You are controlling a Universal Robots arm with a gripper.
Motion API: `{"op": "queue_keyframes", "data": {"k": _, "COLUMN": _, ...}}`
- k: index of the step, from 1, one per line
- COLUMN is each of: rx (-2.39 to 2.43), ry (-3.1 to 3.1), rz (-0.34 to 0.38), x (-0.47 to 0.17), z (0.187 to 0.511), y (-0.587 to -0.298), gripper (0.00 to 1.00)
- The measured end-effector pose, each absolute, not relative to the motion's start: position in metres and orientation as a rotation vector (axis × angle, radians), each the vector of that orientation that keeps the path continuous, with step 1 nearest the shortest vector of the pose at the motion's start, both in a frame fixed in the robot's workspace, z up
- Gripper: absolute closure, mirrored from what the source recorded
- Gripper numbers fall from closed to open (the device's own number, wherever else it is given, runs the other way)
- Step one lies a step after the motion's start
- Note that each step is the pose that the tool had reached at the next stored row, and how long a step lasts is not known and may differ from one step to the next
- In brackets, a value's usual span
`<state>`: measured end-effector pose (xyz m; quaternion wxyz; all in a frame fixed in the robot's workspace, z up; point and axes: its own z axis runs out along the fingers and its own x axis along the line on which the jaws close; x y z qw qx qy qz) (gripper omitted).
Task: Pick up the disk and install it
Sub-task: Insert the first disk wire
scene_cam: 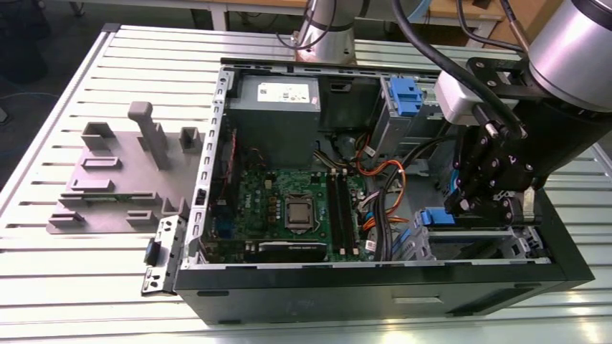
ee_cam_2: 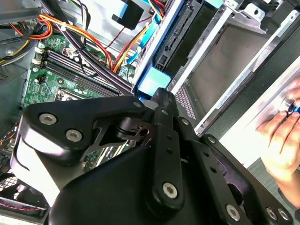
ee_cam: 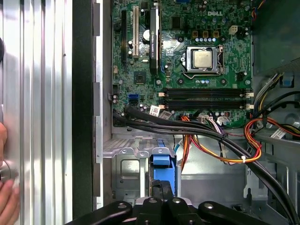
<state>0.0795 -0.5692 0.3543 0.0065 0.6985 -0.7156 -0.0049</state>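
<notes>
Pincer: we see the black linkage gripper (scene_cam: 483, 208) on the silver-and-black arm hanging in the drive cage, at the corner of the case on the exterior view's right. It is clenched.
Disk: the flat hard drive with blue plastic side rails (ee_cam: 161, 160) stands on edge in the bare metal drive cage (ee_cam: 126, 171), right at the gripper's tip. In both wrist views we make out mainly its blue end.
Case: the open black tower computer case (scene_cam: 383, 294) lies on its side on the slatted aluminium table (scene_cam: 77, 287).
Board: the green motherboard with a silver processor socket (ee_cam: 187, 70) covers the case floor beside the cage.
Cables: a bundle of black, orange and yellow cables (ee_cam: 211, 140) runs between the board and the cage.
Box: the big grey metal box with a small white sticker (scene_cam: 277, 107) sits at the far end of the case, well apart from the gripper.
Plate: a grey plastic plate with upright blocks (scene_cam: 115, 186) lies on the table outside the case, on the exterior view's left.
Hand: a person's hand (ee_cam: 7, 197) is on the table just outside the case wall.
</notes>
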Motion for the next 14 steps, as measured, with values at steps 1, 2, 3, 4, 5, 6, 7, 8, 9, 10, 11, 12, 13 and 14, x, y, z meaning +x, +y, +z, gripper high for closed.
{"op": "queue_keyframes", "data": {"k": 1, "rx": 2.185, "ry": -2.239, "rz": -0.015, "x": 0.08, "z": 0.354, "y": -0.569, "gripper": 0.89}}
{"op": "queue_keyframes", "data": {"k": 2, "rx": 2.185, "ry": -2.239, "rz": -0.015, "x": 0.08, "z": 0.354, "y": -0.569, "gripper": 0.89}}
{"op": "queue_keyframes", "data": {"k": 3, "rx": 2.185, "ry": -2.239, "rz": -0.015, "x": 0.08, "z": 0.354, "y": -0.569, "gripper": 0.89}}
{"op": "queue_keyframes", "data": {"k": 4, "rx": 2.185, "ry": -2.239, "rz": -0.015, "x": 0.081, "z": 0.354, "y": -0.569, "gripper": 0.89}}
{"op": "queue_keyframes", "data": {"k": 5, "rx": 2.185, "ry": -2.239, "rz": -0.015, "x": 0.081, "z": 0.354, "y": -0.569, "gripper": 0.89}}
{"op": "queue_keyframes", "data": {"k": 6, "rx": 2.185, "ry": -2.239, "rz": -0.016, "x": 0.083, "z": 0.354, "y": -0.569, "gripper": 0.89}}
{"op": "queue_keyframes", "data": {"k": 7, "rx": 2.185, "ry": -2.239, "rz": -0.016, "x": 0.084, "z": 0.354, "y": -0.569, "gripper": 0.89}}
{"op": "queue_keyframes", "data": {"k": 8, "rx": 2.185, "ry": -2.239, "rz": -0.016, "x": 0.085, "z": 0.354, "y": -0.569, "gripper": 0.89}}
{"op": "queue_keyframes", "data": {"k": 9, "rx": 2.185, "ry": -2.239, "rz": -0.016, "x": 0.086, "z": 0.354, "y": -0.569, "gripper": 0.89}}
{"op": "queue_keyframes", "data": {"k": 10, "rx": 2.185, "ry": -2.239, "rz": -0.016, "x": 0.088, "z": 0.354, "y": -0.569, "gripper": 0.89}}
{"op": "queue_keyframes", "data": {"k": 11, "rx": 2.185, "ry": -2.238, "rz": -0.016, "x": 0.089, "z": 0.354, "y": -0.569, "gripper": 0.89}}
{"op": "queue_keyframes", "data": {"k": 12, "rx": 2.185, "ry": -2.238, "rz": -0.016, "x": 0.09, "z": 0.354, "y": -0.569, "gripper": 0.89}}
{"op": "queue_keyframes", "data": {"k": 13, "rx": 2.185, "ry": -2.238, "rz": -0.017, "x": 0.091, "z": 0.354, "y": -0.569, "gripper": 0.89}}
{"op": "queue_keyframes", "data": {"k": 14, "rx": 2.185, "ry": -2.238, "rz": -0.017, "x": 0.093, "z": 0.354, "y": -0.569, "gripper": 0.89}}
